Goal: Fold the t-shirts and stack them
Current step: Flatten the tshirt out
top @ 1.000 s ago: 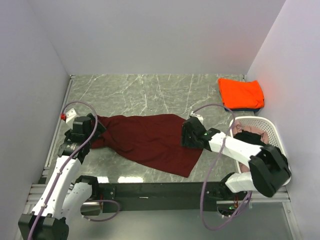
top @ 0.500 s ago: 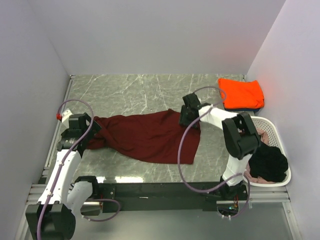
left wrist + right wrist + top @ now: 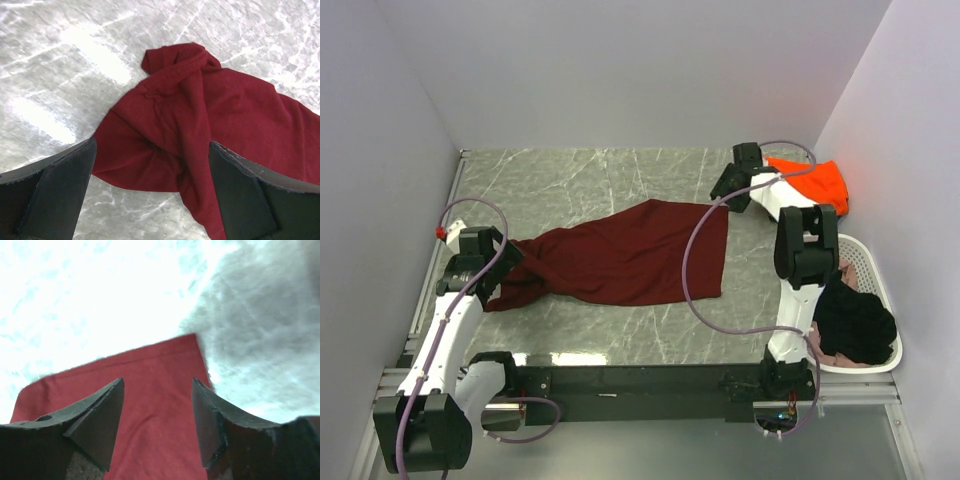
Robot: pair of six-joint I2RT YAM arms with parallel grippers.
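Observation:
The dark maroon t-shirt [image 3: 630, 260] lies stretched across the middle of the table, its left end bunched up. My left gripper [image 3: 508, 272] hangs open over that bunched end; in the left wrist view the crumpled cloth [image 3: 210, 110] lies between the wide-apart fingers [image 3: 50, 195]. My right gripper [image 3: 722, 190] is at the shirt's far right corner, open. In the right wrist view the flat cloth corner [image 3: 160, 370] lies beneath the spread jaws [image 3: 157, 385], not pinched. A folded bright orange t-shirt [image 3: 815, 180] sits at the far right, partly behind the right arm.
A white perforated basket [image 3: 868, 268] stands at the right edge, holding a black shirt [image 3: 855, 320] with a bit of pale pink cloth [image 3: 826, 345] under it. Purple cables loop from both arms over the table. Walls close in the left, far and right sides.
The right arm swung from the near middle to the far right, and the shirt's right edge now lies farther back and flatter. The left gripper stayed open over the bunched end.

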